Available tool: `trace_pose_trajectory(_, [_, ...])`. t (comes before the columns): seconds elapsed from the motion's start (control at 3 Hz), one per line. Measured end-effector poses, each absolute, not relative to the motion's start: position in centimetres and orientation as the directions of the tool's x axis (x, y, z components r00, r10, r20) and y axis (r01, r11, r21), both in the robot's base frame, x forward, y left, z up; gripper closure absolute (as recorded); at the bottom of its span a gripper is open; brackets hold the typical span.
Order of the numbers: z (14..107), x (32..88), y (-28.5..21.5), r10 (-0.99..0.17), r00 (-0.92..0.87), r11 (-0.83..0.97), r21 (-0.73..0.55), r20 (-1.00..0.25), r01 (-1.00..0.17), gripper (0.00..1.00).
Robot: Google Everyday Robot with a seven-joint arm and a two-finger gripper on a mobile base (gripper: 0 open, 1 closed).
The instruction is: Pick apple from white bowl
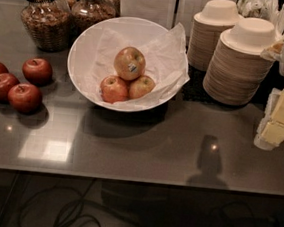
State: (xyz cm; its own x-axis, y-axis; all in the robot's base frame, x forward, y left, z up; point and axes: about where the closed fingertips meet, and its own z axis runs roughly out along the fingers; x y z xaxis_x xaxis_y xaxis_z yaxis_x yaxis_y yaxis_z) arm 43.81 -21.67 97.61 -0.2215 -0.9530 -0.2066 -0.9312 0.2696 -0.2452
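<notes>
The white bowl (89,40) stands at the back middle of the grey counter, lined with crumpled white paper. Three yellow-red apples lie in it. The apple (129,62) is the largest and rests on top at the back, with a small dark-and-white sticker on its side. Two smaller apples (114,88) (141,86) lie in front of it. My gripper (280,121) is at the right edge of the view, well above the counter, well to the right of the bowl and apart from it. It holds nothing that I can see.
Several dark red apples (25,97) lie on the counter left of the bowl. Glass jars (43,20) stand at the back left. Two stacks of small off-white disposable bowls (239,64) stand right of the white bowl. The counter's front edge (125,178) runs across the lower view.
</notes>
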Motion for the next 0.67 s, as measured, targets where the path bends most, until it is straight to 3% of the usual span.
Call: trace_pose_trajectory(0.67, [97.85, 44.43, -21.12, -0.952, -0.208, 0.264, -0.260, -0.224, -0.929, 0.00])
